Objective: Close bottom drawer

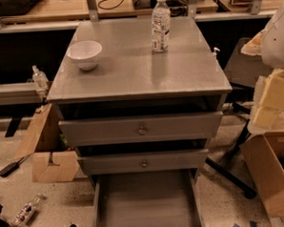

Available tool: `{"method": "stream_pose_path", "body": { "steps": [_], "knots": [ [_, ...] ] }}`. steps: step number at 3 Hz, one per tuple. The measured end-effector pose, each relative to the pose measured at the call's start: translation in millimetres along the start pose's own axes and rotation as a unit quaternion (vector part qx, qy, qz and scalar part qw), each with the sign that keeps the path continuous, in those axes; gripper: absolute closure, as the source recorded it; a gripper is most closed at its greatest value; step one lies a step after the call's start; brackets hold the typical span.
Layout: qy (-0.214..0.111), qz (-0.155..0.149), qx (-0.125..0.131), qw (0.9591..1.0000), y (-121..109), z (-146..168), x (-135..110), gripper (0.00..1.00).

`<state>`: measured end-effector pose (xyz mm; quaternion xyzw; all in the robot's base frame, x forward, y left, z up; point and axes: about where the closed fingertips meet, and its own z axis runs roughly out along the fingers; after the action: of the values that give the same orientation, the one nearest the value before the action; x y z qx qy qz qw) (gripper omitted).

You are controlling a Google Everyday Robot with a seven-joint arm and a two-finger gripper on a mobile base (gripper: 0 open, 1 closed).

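Yet to reach the gaping bottom drawer; the gripper is open; next, push front inward.

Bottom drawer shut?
No, the bottom drawer is pulled out, inside showing; the end effector sits at the right edge, off it.

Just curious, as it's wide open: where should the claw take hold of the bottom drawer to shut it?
Probably its front panel, pushed from the front straight toward the cabinet. The bottom drawer is pulled far out; its front lies below the picture's edge, and only floor and side walls show. The claw is in view.
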<state>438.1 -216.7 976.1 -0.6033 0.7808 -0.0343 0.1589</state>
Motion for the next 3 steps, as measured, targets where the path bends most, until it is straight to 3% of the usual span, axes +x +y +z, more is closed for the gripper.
{"method": "stream_pose_path", "body": {
  "steps": [1,2,3],
  "knots": [
    [0.001,0.002,0.008,1.0000,-2.0,-0.8,2.2,0.00],
    [-0.024,0.016,0.012,0.9995,19.2,41.6,40.1,0.00],
    [-0.036,0.050,0.013,0.9980,47.0,98.1,92.2,0.00]
  ]
}}
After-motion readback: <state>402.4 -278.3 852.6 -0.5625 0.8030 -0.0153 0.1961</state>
